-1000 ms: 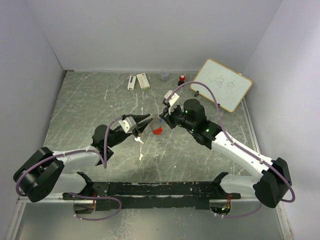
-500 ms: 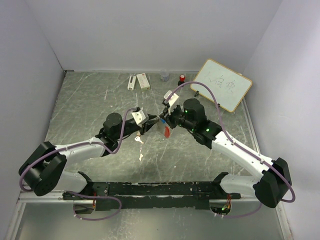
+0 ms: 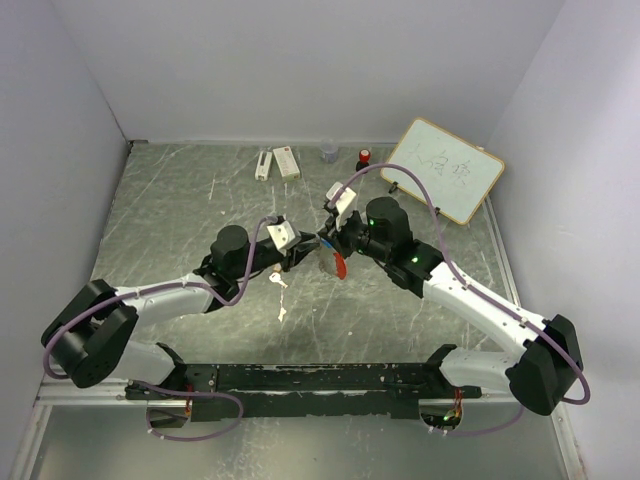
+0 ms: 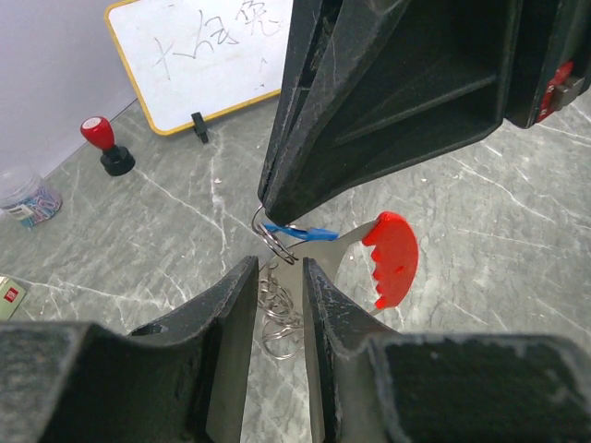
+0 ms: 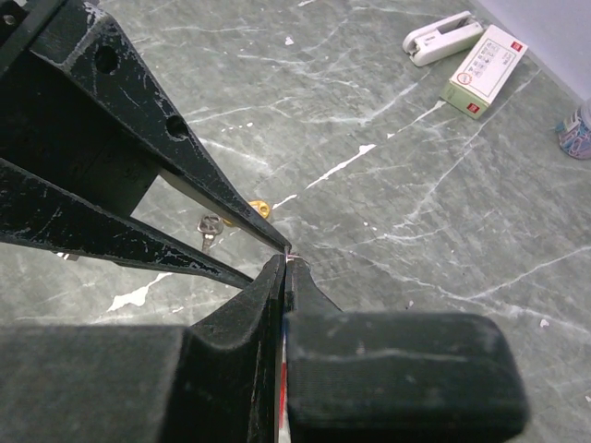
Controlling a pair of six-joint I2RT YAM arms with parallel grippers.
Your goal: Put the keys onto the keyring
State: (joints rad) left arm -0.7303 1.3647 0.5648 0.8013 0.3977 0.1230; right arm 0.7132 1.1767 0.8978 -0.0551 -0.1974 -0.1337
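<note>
Left gripper (image 3: 303,253) nearer — keyring (image 4: 392,260) half-hidden

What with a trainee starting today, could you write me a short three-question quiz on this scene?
1. True or false: the brass key and the silvery key are already threaded on the keyring.
2. From which pincer's tip does the keyring hang? A: left. B: right. C: neither.
3. Fill in: the stamp beside the whiteboard has a ___ cap.

Key
1. False: both keys lie loose on the table.
2. B: the right pincer, which is shut on it.
3. Red.
</note>
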